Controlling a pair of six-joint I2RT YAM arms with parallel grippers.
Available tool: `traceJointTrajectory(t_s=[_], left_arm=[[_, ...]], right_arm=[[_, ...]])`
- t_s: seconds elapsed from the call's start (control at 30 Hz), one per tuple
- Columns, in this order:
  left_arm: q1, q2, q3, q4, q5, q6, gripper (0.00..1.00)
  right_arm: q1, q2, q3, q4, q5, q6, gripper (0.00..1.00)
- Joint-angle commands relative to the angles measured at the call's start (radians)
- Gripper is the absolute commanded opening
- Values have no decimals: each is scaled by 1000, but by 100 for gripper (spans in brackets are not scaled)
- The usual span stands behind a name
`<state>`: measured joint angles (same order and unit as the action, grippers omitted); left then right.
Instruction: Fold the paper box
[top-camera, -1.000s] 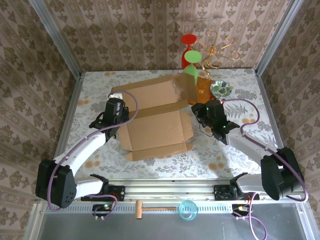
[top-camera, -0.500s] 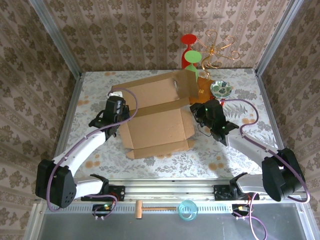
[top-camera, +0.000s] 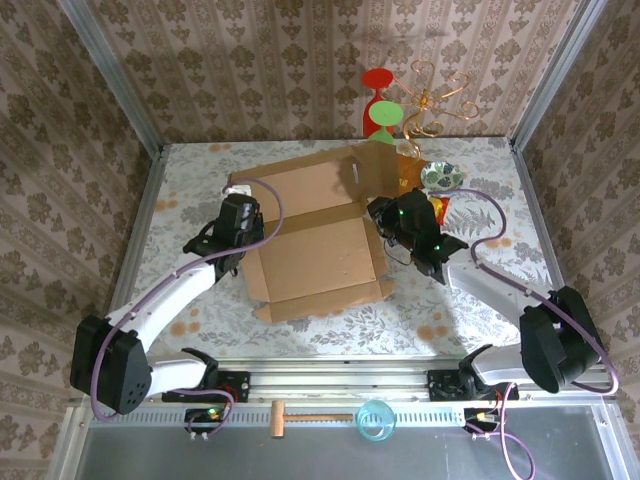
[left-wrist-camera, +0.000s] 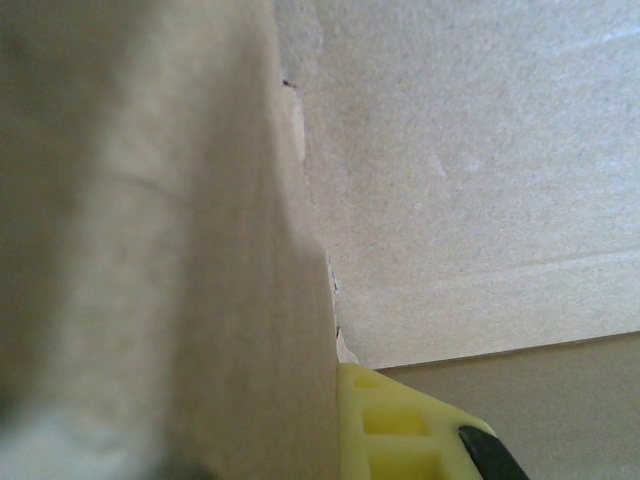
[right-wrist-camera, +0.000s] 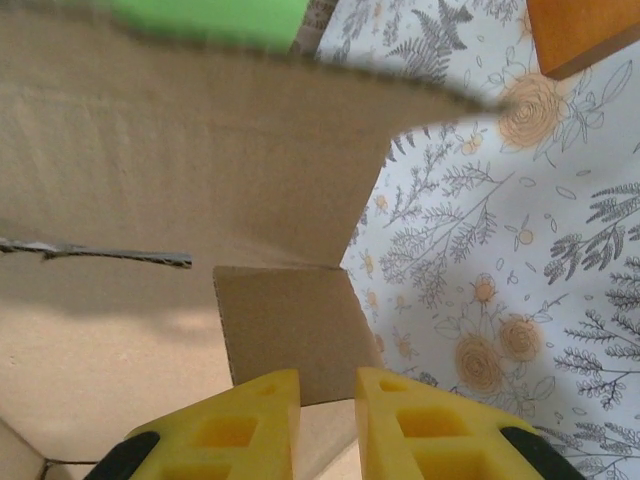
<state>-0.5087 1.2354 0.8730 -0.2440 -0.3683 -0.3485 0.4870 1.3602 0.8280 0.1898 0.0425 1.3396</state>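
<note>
The paper box (top-camera: 315, 255), plain brown corrugated card, lies half formed mid-table with its rear panel (top-camera: 300, 188) tilted up. My left gripper (top-camera: 243, 222) is at the box's left wall. In the left wrist view one yellow finger (left-wrist-camera: 400, 430) presses against a cardboard flap (left-wrist-camera: 150, 250) that hides the other finger, so it is shut on that flap. My right gripper (top-camera: 392, 215) is at the box's right side. Its jaws (right-wrist-camera: 328, 385) stand a narrow gap apart, just short of a small square tab (right-wrist-camera: 290, 330), with nothing pinched between them.
An orange-brown board (top-camera: 408, 178) stands behind the box's rear right corner. Green and red ornaments (top-camera: 380, 115), a gold wire flower (top-camera: 430, 100) and a small dish (top-camera: 441, 176) are at the back right. A wooden mallet (top-camera: 300, 417) and a blue cup (top-camera: 375, 420) lie on the near rail.
My right gripper moved left to the box's right wall and its jaws narrowed. The box shifted slightly and its rear right flap stands more upright. The left gripper kept its hold.
</note>
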Motion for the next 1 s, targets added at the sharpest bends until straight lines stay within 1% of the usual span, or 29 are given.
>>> traceJointTrajectory(t_s=[0.0,0.2,0.33,0.43,0.5,0.53,0.57,0.6,0.63,0.7,0.8,0.87,0.93,0.97], left_arm=[[-14,-1,35,8,-4,-14,0],[-17,-13,28,20,-11,5,0],[-17,-18,18,29,-14,31,0],[-3,-20,3,43,-1,55,0],[26,-19,-3,43,32,63,0],[40,-18,-4,43,48,65,0],[45,-17,-6,44,69,71,0],[84,-16,-6,49,88,80,0],[99,-15,-6,51,107,87,0],[127,-12,2,56,151,110,0],[157,-5,17,61,202,149,0],[183,-1,27,64,252,170,0],[205,2,31,74,315,198,0],[221,6,35,82,368,214,0]], right_arm=[[16,25,57,-61,15,-25,22],[39,88,169,-240,13,-151,23],[42,96,197,-295,8,-199,24],[42,66,202,-312,9,-258,26],[41,18,207,-313,6,-345,29],[35,-18,199,-288,-17,-390,30],[25,-53,181,-245,-51,-445,31],[14,-92,170,-226,-72,-499,31],[1,-124,162,-218,-100,-539,32],[-68,-187,145,-191,-208,-596,32],[-155,-256,145,-193,-332,-650,32],[-215,-287,152,-199,-381,-669,29],[-261,-302,170,-234,-395,-718,28],[-282,-303,174,-236,-409,-754,28]])
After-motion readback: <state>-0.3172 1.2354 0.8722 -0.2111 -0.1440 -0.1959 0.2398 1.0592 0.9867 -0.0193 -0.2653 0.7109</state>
